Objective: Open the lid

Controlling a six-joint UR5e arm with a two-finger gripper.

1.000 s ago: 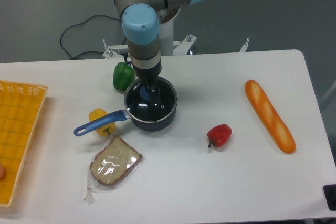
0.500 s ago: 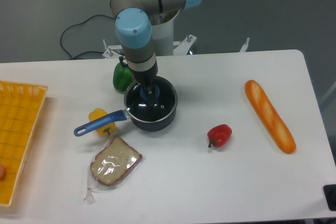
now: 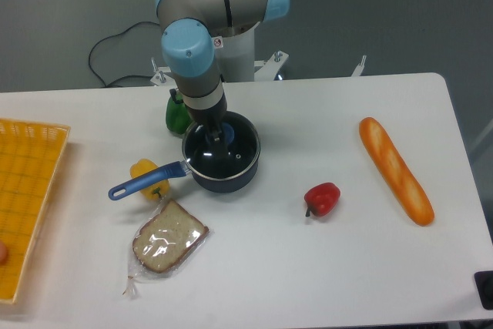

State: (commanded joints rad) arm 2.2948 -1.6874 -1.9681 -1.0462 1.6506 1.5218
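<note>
The lid (image 3: 233,156), dark and see-through with a thin metal rim, lies flat on the dark blue saucepan (image 3: 225,183), whose long blue handle (image 3: 145,182) points to the lower left. Part of the lid's blue knob (image 3: 228,130) shows just right of my fingers. My gripper (image 3: 216,133) points down at the knob from the back left. The fingertips reach down by the knob, open and not holding it.
A green pepper (image 3: 175,114) sits right behind the pan, by the arm. A yellow pepper (image 3: 143,169) lies under the handle and a bagged bread slice (image 3: 168,238) in front. A red pepper (image 3: 322,199) and a baguette (image 3: 395,169) lie to the right, a yellow basket (image 3: 27,190) at the left edge.
The arm's wrist has swung to the left while the gripper tip stayed at the knob. The knob now shows on the fingers' right side. The lid has not moved.
</note>
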